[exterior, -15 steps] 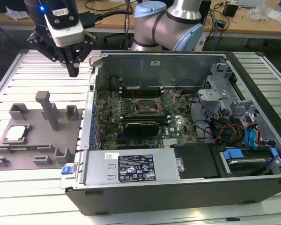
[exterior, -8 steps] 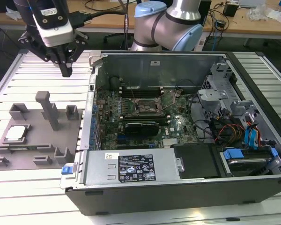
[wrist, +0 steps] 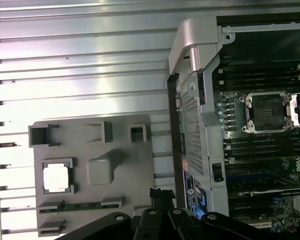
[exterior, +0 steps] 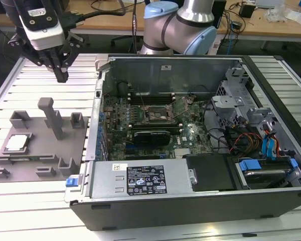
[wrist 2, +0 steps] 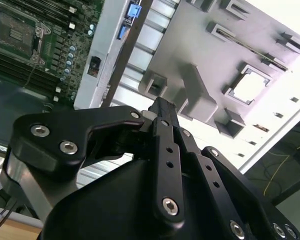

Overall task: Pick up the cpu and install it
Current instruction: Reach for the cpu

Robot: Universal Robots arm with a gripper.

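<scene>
Claw (exterior: 61, 75) closed, empty, above grey tray (exterior: 40, 150); cpu (exterior: 17, 143) in tray pocket, PC case (exterior: 140, 188) adj.

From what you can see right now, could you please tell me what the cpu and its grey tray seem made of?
The cpu: top looks like metal, pale, silvery, reflecting brightly in the first wrist view. The grey tray: probably plastic, matte and uniformly grey, without glints.
</scene>
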